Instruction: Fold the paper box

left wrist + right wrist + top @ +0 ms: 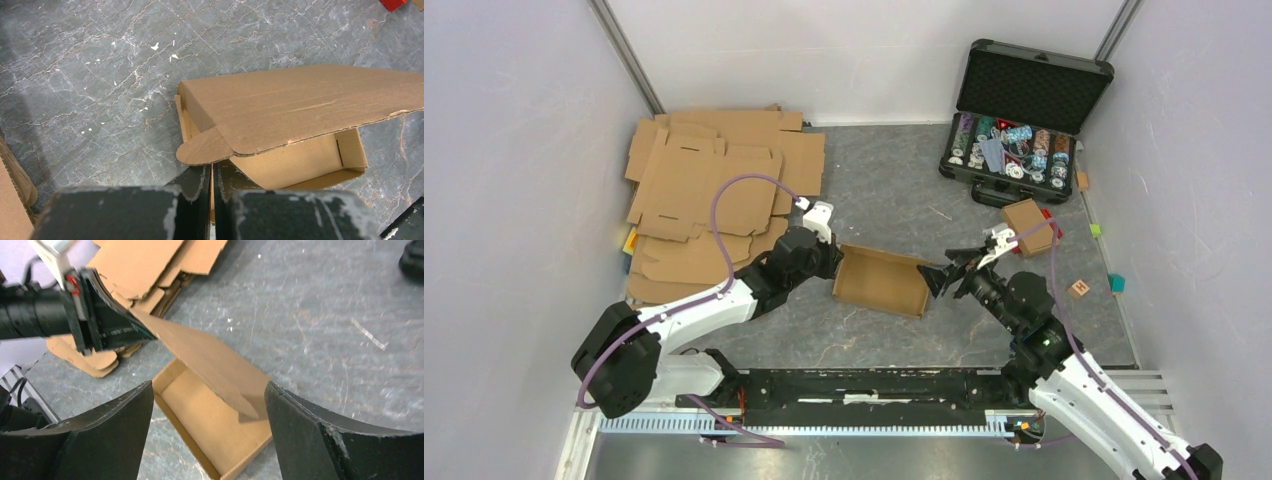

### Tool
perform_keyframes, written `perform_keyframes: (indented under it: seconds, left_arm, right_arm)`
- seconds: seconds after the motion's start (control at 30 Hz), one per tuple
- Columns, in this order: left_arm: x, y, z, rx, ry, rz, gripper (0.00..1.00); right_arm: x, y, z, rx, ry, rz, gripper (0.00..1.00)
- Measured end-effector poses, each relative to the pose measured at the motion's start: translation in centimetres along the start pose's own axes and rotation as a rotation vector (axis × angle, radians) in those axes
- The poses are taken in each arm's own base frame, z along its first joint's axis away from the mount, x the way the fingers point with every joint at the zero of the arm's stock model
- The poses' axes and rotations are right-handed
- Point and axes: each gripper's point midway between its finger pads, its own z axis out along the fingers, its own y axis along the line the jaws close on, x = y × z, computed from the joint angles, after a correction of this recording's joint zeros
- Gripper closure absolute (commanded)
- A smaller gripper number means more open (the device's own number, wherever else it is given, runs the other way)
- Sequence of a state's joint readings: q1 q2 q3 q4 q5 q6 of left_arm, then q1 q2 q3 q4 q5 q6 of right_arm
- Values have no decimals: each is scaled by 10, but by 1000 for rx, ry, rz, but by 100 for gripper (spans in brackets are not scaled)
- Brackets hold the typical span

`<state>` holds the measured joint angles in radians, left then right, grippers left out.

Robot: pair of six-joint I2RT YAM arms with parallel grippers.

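Note:
The paper box (882,281) is a shallow brown cardboard tray lying mid-table, with its lid panel (300,100) raised and tilted over the open tray (215,425). My left gripper (832,262) is at the box's left end and shut on a thin cardboard wall, which shows as an edge between the fingertips of that gripper (212,172) in the left wrist view. A rounded tab (205,148) sits just beyond them. My right gripper (936,279) stands open at the box's right end. Between the spread fingers of that gripper (209,390), the tray shows untouched.
A pile of flat cardboard blanks (714,190) lies at the back left. An open black case of poker chips (1022,120) stands at the back right. A small folded cardboard box (1031,226), a wooden cube (1079,288) and a teal block (1117,284) lie to the right. Walls enclose the table.

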<state>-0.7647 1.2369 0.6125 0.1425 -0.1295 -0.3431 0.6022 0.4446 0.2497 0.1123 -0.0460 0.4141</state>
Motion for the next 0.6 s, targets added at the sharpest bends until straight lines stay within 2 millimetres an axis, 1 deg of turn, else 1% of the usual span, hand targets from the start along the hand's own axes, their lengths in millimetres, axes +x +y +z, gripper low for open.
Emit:
perform_keyframes:
  seconds: [0.07,0.1,0.2,0.27,0.3,0.33,0.37,0.43,0.5,0.53,0.6]
  left_arm:
    - [0,0,0,0,0,0,94]
    - [0,0,0,0,2,0,94]
    - [1,0,0,-1,4,0,92]
    - [3,1,-1,-2,7,0,91]
    - [5,2,-2,-2,9,-1,90]
    - [8,2,-3,-3,14,-2,89]
    - [11,3,-4,-5,19,-5,88]
    - [17,5,-6,-6,31,-10,87]
    - [25,7,-9,-8,51,-16,81]
    - [29,8,-10,-13,66,-18,76]
    - [36,10,-13,-18,88,-23,71]
  right_arm:
    - [-22,5,3,7,-15,-20,15]
    - [-36,7,7,20,-20,-31,16]
    - [-71,13,24,55,-13,-50,17]
    - [-83,14,40,77,8,-52,17]
    - [-83,13,46,84,24,-52,18]
    - [-76,11,53,93,56,-50,19]
    - [-63,8,57,98,98,-45,21]
    - [-32,1,59,102,185,-29,24]
    - [4,-6,52,106,272,-6,27]
    - [23,-10,47,108,317,5,29]
    - [51,-16,38,113,377,27,32]
